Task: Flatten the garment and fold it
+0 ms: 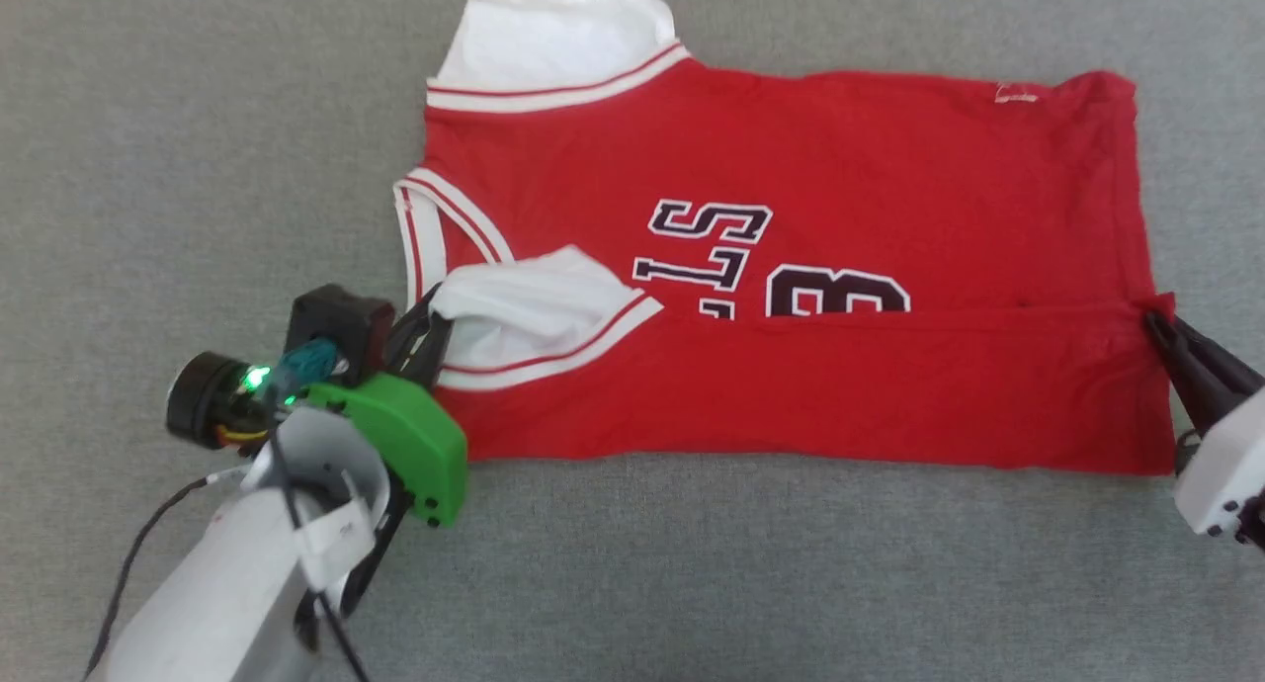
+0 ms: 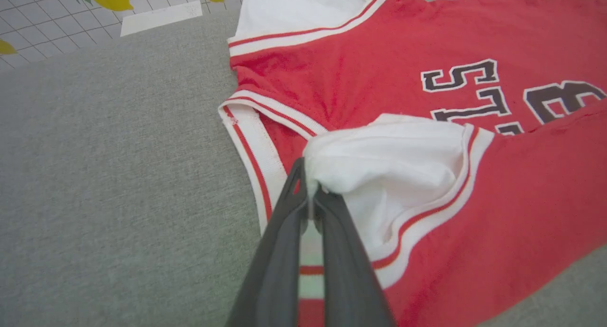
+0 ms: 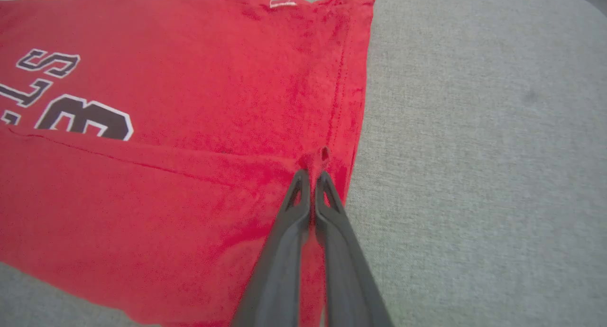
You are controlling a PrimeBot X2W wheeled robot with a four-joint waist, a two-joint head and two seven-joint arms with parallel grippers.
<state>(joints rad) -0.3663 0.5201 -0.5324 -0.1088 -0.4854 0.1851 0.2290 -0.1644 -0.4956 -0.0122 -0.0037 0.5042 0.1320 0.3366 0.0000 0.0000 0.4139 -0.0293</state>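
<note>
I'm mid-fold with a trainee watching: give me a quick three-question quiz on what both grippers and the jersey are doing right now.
1. True or false: the left gripper is shut on the white sleeve of the garment.
2. What does the right gripper pinch? A: the neckline trim. B: the folded flap, at its hem-end corner. C: nothing, it hangs open.
3. Fill in: the folded flap lies over the front and hides part of the black ____.
Key: 1 true; 2 B; 3 lettering (letters and number).
</note>
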